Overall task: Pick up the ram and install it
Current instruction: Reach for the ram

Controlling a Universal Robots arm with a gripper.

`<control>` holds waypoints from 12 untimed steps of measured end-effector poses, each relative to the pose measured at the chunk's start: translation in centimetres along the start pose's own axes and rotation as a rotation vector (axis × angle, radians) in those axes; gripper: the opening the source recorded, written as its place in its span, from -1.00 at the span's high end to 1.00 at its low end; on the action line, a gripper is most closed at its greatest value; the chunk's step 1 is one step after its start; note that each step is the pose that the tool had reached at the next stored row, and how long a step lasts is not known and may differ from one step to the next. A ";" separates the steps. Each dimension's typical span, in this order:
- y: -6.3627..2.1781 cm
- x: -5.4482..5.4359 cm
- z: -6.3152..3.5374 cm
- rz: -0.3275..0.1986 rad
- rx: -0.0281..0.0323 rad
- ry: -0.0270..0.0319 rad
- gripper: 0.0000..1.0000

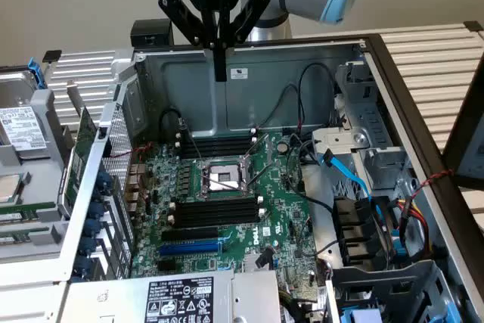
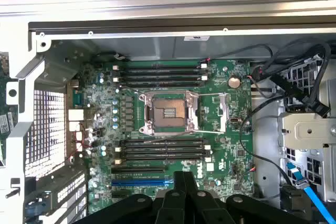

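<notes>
My gripper [image 1: 220, 73] hangs shut above the open computer case, over its back wall, with nothing between the fingers. In the wrist view the shut gripper [image 2: 184, 178] points down at the motherboard [image 2: 215, 108]. Long thin green sticks, apparently the ram [image 1: 78, 158], sit in grey holders outside the case wall at the exterior view's far left. Long black slots [image 1: 215, 145] lie behind the CPU socket [image 1: 219, 178], and more black slots [image 1: 215, 213] lie in front of it.
A blue slot [image 1: 189, 247] lies near the front of the board. Black and blue cables [image 1: 355, 179] and drive bays crowd the exterior view's right side. A perforated metal wall [image 1: 113, 172] and drive trays [image 1: 23, 141] stand on the left. A power supply [image 1: 178, 299] sits at the front.
</notes>
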State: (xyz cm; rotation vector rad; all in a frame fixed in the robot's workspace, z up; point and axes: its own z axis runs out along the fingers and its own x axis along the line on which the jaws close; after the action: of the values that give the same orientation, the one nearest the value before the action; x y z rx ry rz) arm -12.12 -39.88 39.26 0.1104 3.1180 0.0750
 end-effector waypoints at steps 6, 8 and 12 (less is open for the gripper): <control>0.00 0.0 0.00 0.000 0.0000 0.0000 0.80; 0.00 0.0 0.00 0.000 0.0000 0.0000 0.80; -0.01 0.1 0.00 0.000 0.0001 0.0000 0.80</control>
State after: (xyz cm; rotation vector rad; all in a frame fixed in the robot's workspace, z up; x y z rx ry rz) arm -12.20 -39.88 39.26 0.1108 3.1180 0.0748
